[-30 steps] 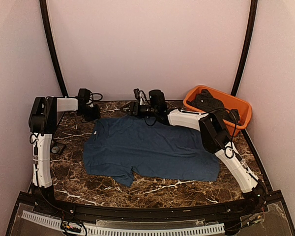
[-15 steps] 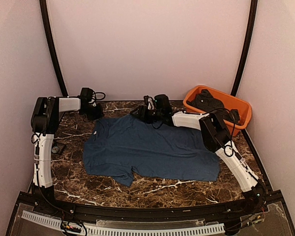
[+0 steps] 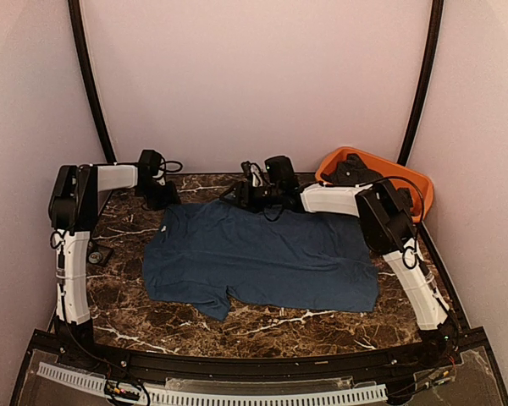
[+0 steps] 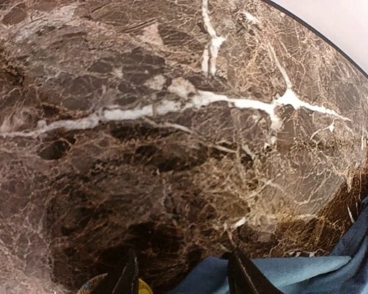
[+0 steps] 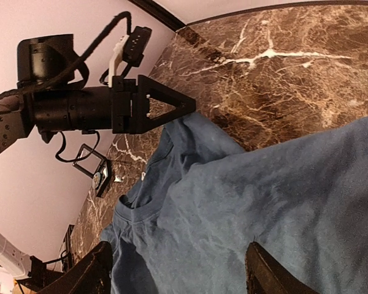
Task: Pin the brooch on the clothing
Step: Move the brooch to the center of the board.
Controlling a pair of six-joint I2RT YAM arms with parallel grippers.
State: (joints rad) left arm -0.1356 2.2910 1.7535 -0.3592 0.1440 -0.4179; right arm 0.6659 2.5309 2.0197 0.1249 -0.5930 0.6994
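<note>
left end effector (image 4: pixel 184 278): fingers spread, right at the T-shirt (image 3: pixel 262 254) edge
right end effector (image 5: pixel 181 269): wide apart over T-shirt
T-shirt: flat on desk (image 3: pixel 305 326)

Left arm (image 3: pixel 72 254) stands upright, forearm bent inward; left end effector (image 3: pixel 163 196) held low, fingers parted. Right arm (image 3: pixel 411 279) stretches leftward, right end effector (image 3: pixel 244 193) spread wide, holding nothing.
</note>
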